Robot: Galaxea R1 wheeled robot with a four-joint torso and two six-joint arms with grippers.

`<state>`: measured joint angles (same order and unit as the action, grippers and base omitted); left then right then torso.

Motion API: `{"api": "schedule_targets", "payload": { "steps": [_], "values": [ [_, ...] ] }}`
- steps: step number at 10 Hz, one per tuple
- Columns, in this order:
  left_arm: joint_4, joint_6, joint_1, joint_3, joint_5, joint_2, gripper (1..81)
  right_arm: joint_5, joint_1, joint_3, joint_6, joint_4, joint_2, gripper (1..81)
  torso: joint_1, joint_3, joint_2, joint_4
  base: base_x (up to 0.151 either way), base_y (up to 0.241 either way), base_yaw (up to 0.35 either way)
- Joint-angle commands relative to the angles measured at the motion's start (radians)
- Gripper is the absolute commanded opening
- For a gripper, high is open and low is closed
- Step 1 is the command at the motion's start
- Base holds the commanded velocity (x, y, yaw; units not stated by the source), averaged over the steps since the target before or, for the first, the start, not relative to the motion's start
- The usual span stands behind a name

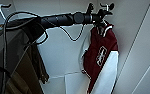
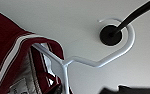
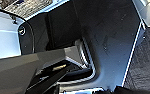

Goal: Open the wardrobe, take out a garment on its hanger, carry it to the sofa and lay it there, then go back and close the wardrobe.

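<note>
The wardrobe point(image 1: 63, 57) stands open, plain white inside. The garment point(image 1: 101, 55), maroon with white sleeves and a white chest emblem, hangs at its right side. My left arm reaches across from the left, and the left gripper point(image 1: 100, 17) is at the top of the garment, by the collar. In the left wrist view the white hanger point(image 2: 78, 60) has its curved hook around a black peg point(image 2: 110, 35), with the garment's collar point(image 2: 18, 50) just beside it. The sofa is not seen.
An olive-green jacket point(image 1: 38, 62) hangs at the left of the wardrobe, under my arm. A white door panel point(image 1: 143, 55) stands at the right. The right wrist view shows my dark base point(image 3: 108, 37) and grey carpet point(image 3: 146, 62).
</note>
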<state>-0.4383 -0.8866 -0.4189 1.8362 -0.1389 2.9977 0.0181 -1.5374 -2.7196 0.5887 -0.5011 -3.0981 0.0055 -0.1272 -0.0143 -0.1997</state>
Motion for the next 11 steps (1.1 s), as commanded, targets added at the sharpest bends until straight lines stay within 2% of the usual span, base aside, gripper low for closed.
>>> {"api": "schedule_targets", "payload": {
  "steps": [1, 5, 9, 11],
  "values": [
    [0.033, 0.008, -0.172, 0.018, 0.016, 0.003, 81.1, -0.052, 0.030, 0.003, 0.000, 0.010, -0.012, 81.1, 0.000, 0.000, 0.000, 0.000, 0.000, 0.000, 0.000],
    [0.056, 0.011, -0.160, 0.049, 0.021, 0.035, 81.1, -0.052, 0.030, 0.003, 0.000, 0.010, -0.013, 81.1, 0.000, 0.000, 0.000, 0.000, 0.000, 0.000, 0.000],
    [0.101, 0.011, -0.126, 0.054, 0.099, 0.063, 81.1, -0.053, 0.029, 0.003, 0.000, 0.012, -0.012, 81.1, 0.000, 0.000, 0.000, 0.000, 0.000, 0.000, 0.000],
    [0.105, 0.009, -0.110, 0.037, 0.175, 0.054, 81.1, -0.053, 0.030, 0.003, -0.001, 0.012, -0.012, 81.1, 0.000, 0.000, 0.000, 0.000, 0.000, 0.000, 0.000]
  ]
}}
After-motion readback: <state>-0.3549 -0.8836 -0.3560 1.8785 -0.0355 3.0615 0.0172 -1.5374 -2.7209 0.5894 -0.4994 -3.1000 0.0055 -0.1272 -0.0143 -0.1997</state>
